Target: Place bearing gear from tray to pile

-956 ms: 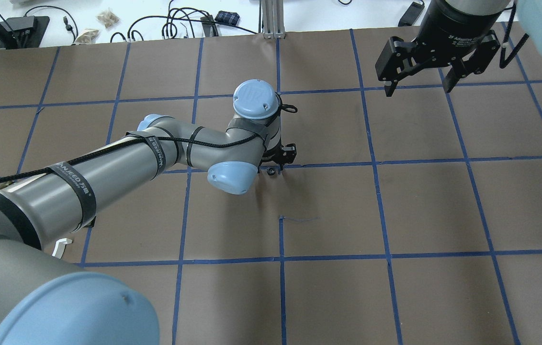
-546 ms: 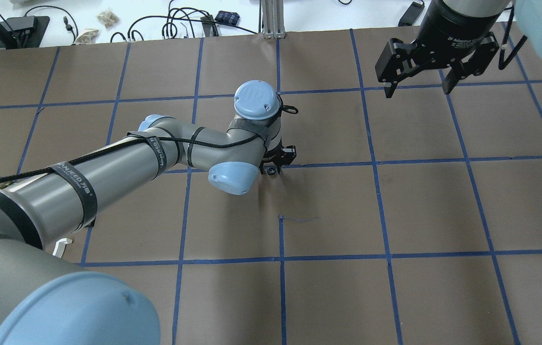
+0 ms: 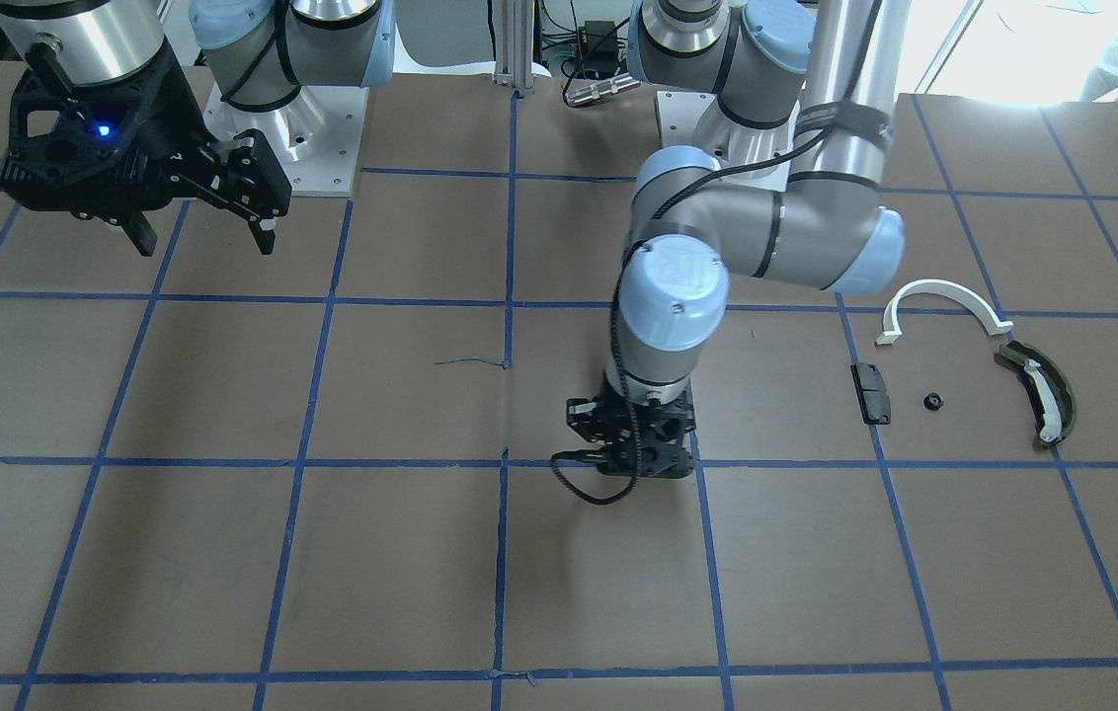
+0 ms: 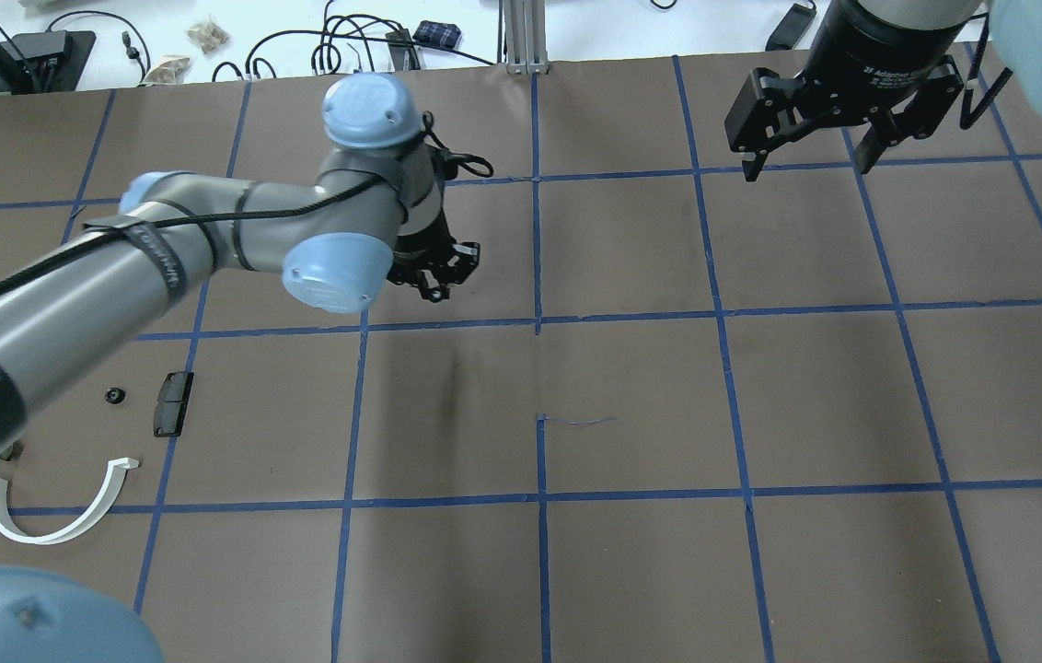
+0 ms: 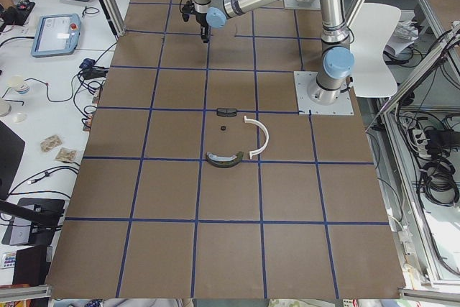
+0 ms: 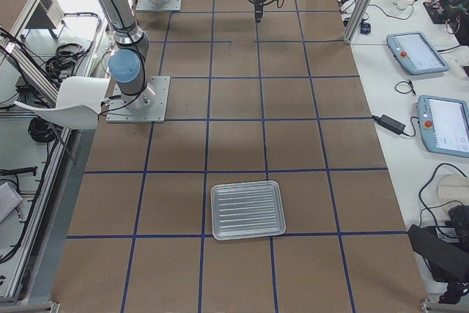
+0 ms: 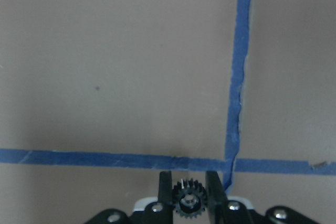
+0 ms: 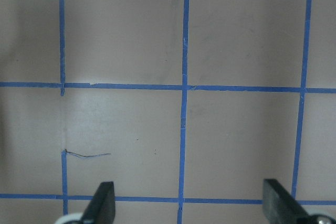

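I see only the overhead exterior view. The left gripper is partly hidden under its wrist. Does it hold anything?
Observer: Yes. The left wrist view shows the left gripper shut on a small black gear.
Operator: Where is the tray?
Observer: Exterior right view shows the tray toward the table's right end; it looks empty.
Operator: What else do I miss?
Observer: An olive curved piece, beside the white arc, seen from the front.

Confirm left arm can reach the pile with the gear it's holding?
Likely yes: the left gripper is shut on the gear, and nothing shows between it and the pile, on that arm's side.
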You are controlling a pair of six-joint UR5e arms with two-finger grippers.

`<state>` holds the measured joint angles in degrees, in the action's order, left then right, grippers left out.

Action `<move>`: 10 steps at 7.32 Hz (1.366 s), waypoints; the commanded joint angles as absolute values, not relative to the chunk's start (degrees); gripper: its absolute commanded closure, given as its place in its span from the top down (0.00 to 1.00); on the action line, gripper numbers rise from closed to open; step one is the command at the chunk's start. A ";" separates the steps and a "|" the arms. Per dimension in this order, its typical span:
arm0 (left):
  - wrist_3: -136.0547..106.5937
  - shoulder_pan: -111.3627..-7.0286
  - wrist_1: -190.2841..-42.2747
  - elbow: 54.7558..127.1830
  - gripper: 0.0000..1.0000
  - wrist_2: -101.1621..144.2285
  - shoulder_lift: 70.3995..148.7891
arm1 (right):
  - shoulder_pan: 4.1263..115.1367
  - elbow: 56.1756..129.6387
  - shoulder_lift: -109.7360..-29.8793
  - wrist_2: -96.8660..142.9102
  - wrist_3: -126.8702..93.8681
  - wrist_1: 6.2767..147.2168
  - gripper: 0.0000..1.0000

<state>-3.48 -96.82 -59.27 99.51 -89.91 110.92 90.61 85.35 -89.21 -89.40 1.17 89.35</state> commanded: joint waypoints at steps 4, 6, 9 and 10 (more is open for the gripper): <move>36.21 -60.10 -58.97 107.84 0.00 -89.21 105.55 | 90.62 84.81 -89.21 -89.30 1.14 89.47 1.00; 49.70 -48.04 -57.84 107.14 0.00 -89.30 107.66 | 90.62 84.82 -89.21 -89.39 1.14 89.91 1.00; 53.26 -44.12 -55.37 109.93 0.00 -89.03 110.91 | 90.62 85.17 -89.21 -89.38 1.23 90.26 1.00; 53.35 -44.12 -55.11 112.65 0.00 -89.03 110.40 | 90.62 85.17 -89.21 -89.47 1.23 90.26 1.00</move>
<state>53.07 -44.42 -55.39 110.01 -89.06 110.31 90.62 85.17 -89.21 -89.40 1.22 90.16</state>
